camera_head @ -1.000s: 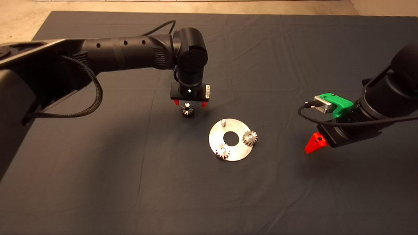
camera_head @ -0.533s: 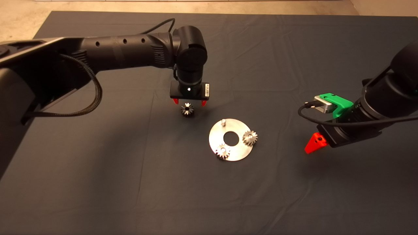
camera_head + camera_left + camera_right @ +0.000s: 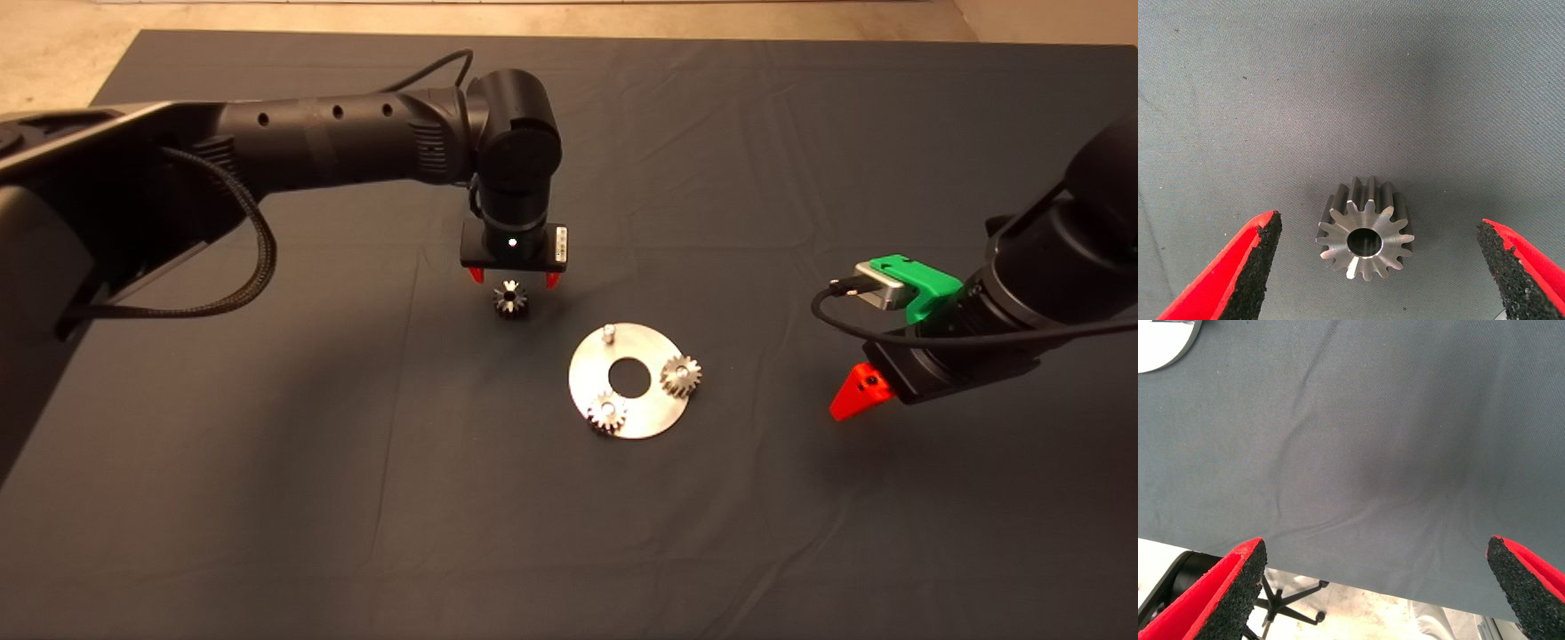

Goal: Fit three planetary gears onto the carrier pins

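Observation:
A loose planetary gear (image 3: 510,299) (image 3: 1365,230) lies flat on the mat, up and left of the silver disc (image 3: 653,413). My left gripper (image 3: 515,277) (image 3: 1378,267) hovers just above it, open, with a red finger on each side and no contact. Two gears (image 3: 681,375) (image 3: 607,413) sit on carrier pins of the disc. The third pin (image 3: 608,334) stands bare at the disc's far edge. My right gripper (image 3: 853,391) (image 3: 1385,593) waits open to the right of the disc, holding nothing.
The dark mat (image 3: 356,489) covers the table. The right wrist view shows the mat's edge, the disc's rim (image 3: 1165,343) in a corner, and a chair base (image 3: 1281,603) on the floor beyond.
The left gripper has shifted slightly away from the camera over the loose gear. The gear, the disc and the right arm have not moved.

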Controlling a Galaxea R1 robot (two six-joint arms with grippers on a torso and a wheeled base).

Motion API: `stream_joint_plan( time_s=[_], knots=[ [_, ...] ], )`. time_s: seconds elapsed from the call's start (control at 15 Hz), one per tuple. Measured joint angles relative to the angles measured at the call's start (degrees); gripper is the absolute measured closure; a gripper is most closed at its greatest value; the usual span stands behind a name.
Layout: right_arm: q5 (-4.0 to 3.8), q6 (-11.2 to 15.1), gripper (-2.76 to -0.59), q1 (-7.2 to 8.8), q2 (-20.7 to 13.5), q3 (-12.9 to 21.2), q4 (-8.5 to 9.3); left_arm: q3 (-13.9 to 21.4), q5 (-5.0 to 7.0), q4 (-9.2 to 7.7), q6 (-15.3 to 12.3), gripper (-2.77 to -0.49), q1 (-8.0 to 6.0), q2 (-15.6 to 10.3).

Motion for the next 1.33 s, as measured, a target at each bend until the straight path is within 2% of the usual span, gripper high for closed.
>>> stream_joint_plan(
  time_s=[0.33,0.87,1.07,1.33],
  knots=[
    [-0.02,0.2,-2.46,0.0,0.0,0.1,0.0,0.0,-0.04,0.01,0.9,-2.06,0.34,0.0],
    [0.0,0.9,-2.47,0.01,0.0,0.7,0.0,0.0,-0.05,-0.01,1.3,-2.06,2.6,0.0],
    [0.0,0.9,-2.47,0.02,0.0,0.8,0.0,0.0,-0.04,0.07,1.5,-2.06,2.73,0.1],
    [0.0,0.9,-2.46,0.02,0.0,0.8,0.0,0.0,-0.06,0.21,3.0,-2.06,2.89,0.3]
  ],
)
